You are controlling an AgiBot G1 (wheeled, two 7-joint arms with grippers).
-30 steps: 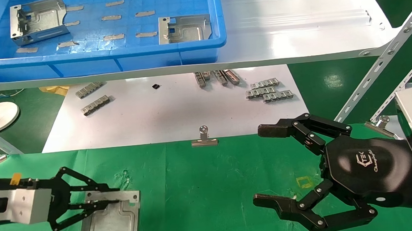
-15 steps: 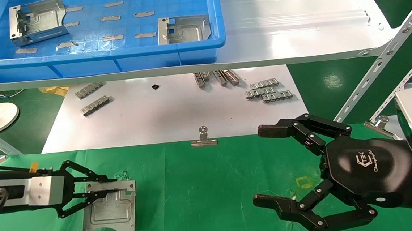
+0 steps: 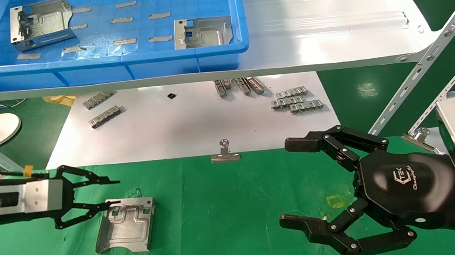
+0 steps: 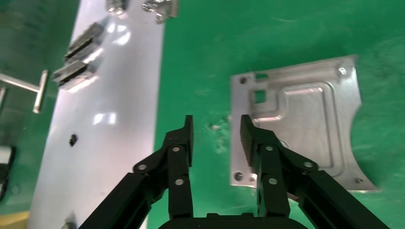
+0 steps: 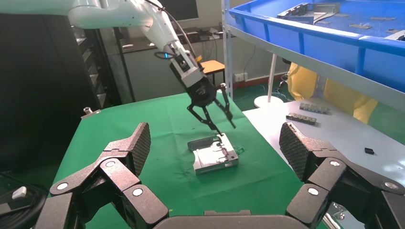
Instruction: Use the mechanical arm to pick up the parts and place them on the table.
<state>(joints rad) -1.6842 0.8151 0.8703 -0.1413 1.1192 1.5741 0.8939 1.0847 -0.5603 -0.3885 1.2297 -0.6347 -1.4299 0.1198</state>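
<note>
One silver part (image 3: 125,224) lies flat on the green cloth table (image 3: 233,207), at its left. It also shows in the left wrist view (image 4: 305,124) and the right wrist view (image 5: 213,153). My left gripper (image 3: 114,192) is open just above the part's far left corner, holding nothing; in the left wrist view (image 4: 216,126) one finger overlaps the part's edge. My right gripper (image 3: 291,183) hovers open and empty over the table's right side, also seen in its wrist view (image 5: 214,134). Two more parts (image 3: 42,22) (image 3: 203,32) lie in the blue bin (image 3: 126,59).
The bin stands on a glossy white shelf (image 3: 324,24) above a white board (image 3: 191,124) with small grey linked strips (image 3: 295,100). A binder clip (image 3: 225,153) sits on the table's far edge. A yellow square mark (image 3: 336,201) lies near my right gripper.
My left gripper carried the part a little away from me, then opened and let it go; the part now lies flat on the cloth. The gripper drew back left. The right arm has not moved.
</note>
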